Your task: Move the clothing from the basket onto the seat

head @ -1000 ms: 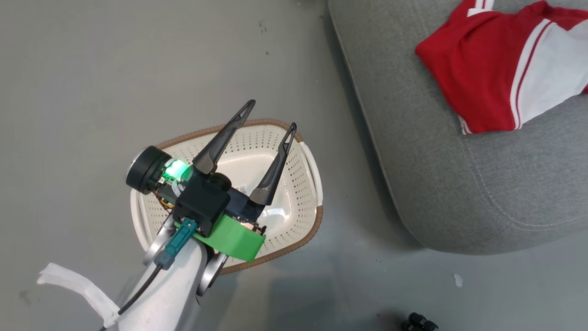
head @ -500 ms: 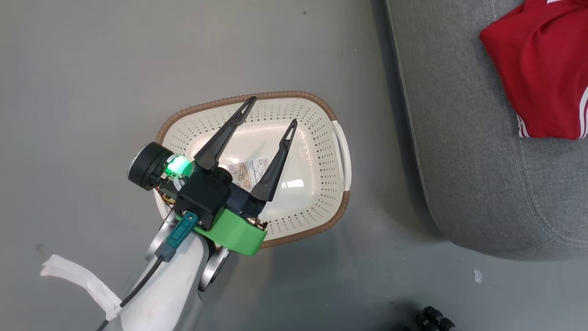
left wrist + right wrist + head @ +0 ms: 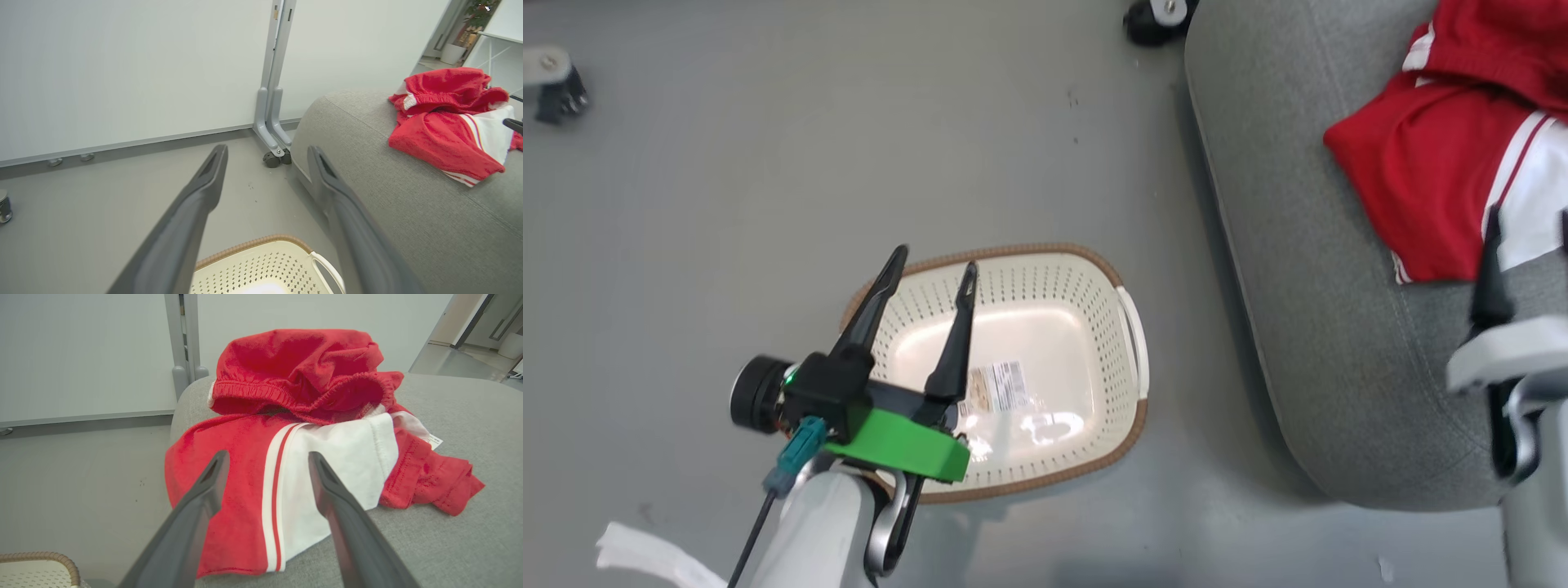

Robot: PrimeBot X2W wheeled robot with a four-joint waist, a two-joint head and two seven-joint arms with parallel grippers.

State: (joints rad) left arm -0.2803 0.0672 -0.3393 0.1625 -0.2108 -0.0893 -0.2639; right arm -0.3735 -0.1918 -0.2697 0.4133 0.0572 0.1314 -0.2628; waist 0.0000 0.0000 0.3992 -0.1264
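Observation:
The clothing (image 3: 1429, 180) lies heaped on the grey seat (image 3: 1307, 343): a plain red piece (image 3: 294, 371) rests on one with a white panel (image 3: 339, 457). My right gripper (image 3: 268, 455) is open just short of the white panel, with nothing between its fingers; it shows at the head view's right edge (image 3: 1529, 224). The cream basket (image 3: 1094, 327) stands on the floor left of the seat, with just a label sticker (image 3: 996, 385) on its bottom. My left gripper (image 3: 935, 260) hangs open above the basket's left rim, holding nothing. The left wrist view also shows the clothing (image 3: 441, 139).
A white partition with a grey post on castors (image 3: 273, 155) stands behind the seat's far corner. Another castor (image 3: 556, 82) sits at the far left of the grey floor. A white strip (image 3: 654, 559) lies near my left arm.
The head camera has shifted. My right gripper has come into the head view at the right edge, by the clothing. The left gripper stays open over the basket.

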